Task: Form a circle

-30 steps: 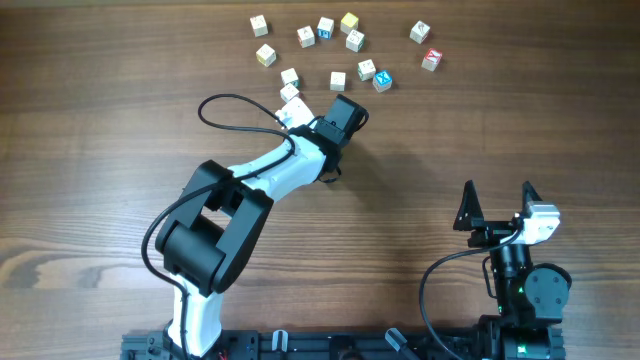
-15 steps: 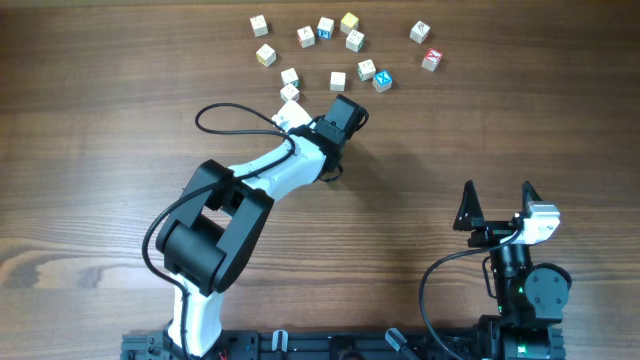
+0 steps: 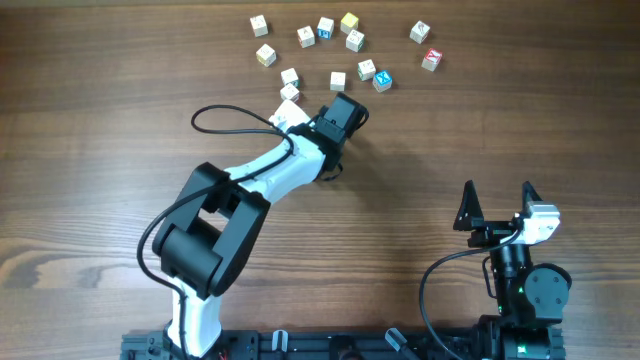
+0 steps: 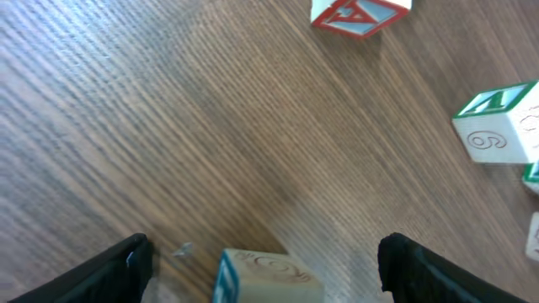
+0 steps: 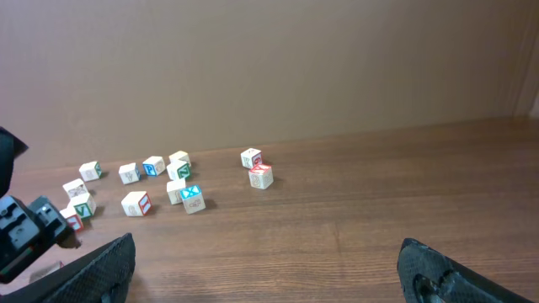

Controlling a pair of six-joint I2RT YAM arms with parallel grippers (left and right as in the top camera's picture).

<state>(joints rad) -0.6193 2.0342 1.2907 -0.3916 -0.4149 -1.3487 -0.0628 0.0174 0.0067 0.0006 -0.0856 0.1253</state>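
No circle shows; small pale wooden letter cubes lie loosely spread at the table's far side, among them a blue-faced cube. My left gripper reaches in at the spread's near-left edge, just below two cubes. In the left wrist view its jaws stand open, with a blue-edged cube on the table between them and a gap on each side. A red-lettered cube lies ahead and a green-lettered cube to the right. My right gripper is open and holds nothing, far from the cubes.
Two cubes lie apart at the far right of the spread, two more at the far left. The left arm's black cable loops out to the left. Bare wooden table lies between the right gripper and the cubes.
The left wrist has barely moved, and its cable loop has swung slightly left. No cube has visibly moved. The right arm is still.
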